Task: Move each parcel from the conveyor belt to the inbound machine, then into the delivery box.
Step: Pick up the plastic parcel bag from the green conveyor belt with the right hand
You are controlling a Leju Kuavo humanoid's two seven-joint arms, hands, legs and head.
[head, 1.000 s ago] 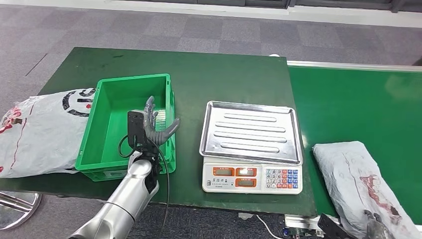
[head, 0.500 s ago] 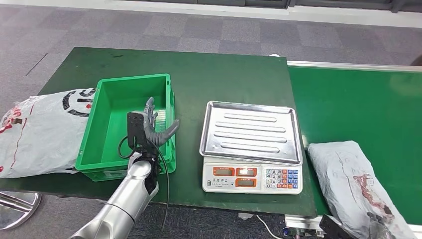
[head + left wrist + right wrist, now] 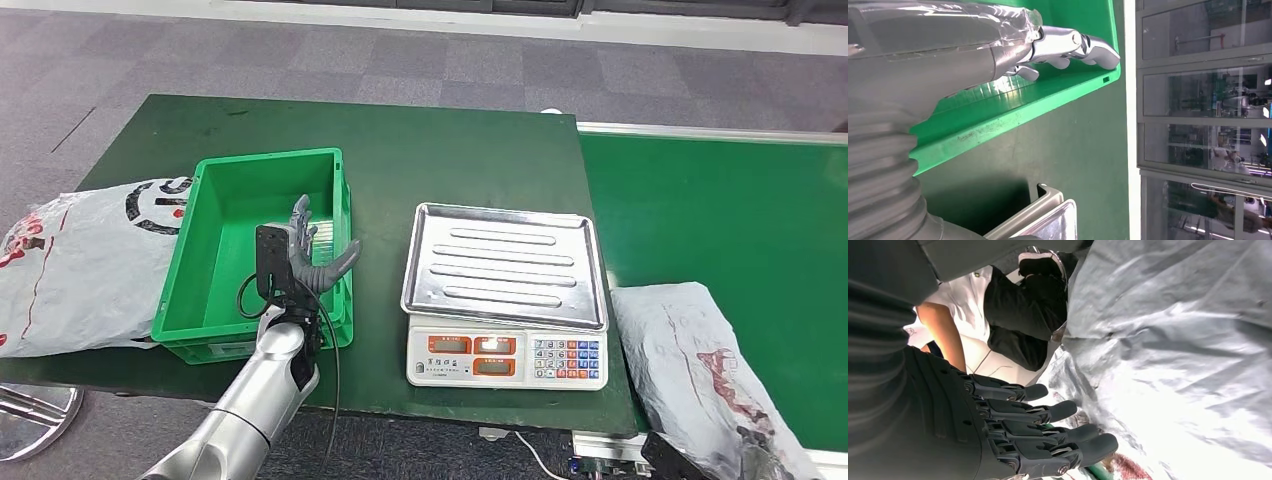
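Closest to me, the grey parcel [image 3: 715, 385] lies on the green conveyor belt [image 3: 720, 220] at its near edge, just right of the scale. It's a wrinkled grey plastic mailer with a dark red smear down its length, lying at a slant. From the right wrist view my right hand [image 3: 1013, 432] sits right next to the parcel [image 3: 1173, 350], fingers [image 3: 1068, 432] straight and slightly apart, gripping nothing. I can't tell if the tips actually touch the plastic. A person in a white top and dark trousers is beyond it in that view.

Next out, my left hand [image 3: 305, 255] hovers over the near right wall of the green delivery box [image 3: 205, 260], fingers [image 3: 300, 215] spread and upright, nothing in them.

The inbound machine [image 3: 505, 290], a scale with a bare steel tray, stands on the bench [image 3: 430, 150] between box and belt.

A white printed bag [image 3: 80, 260] lies against the box's left side, hanging off the bench edge.
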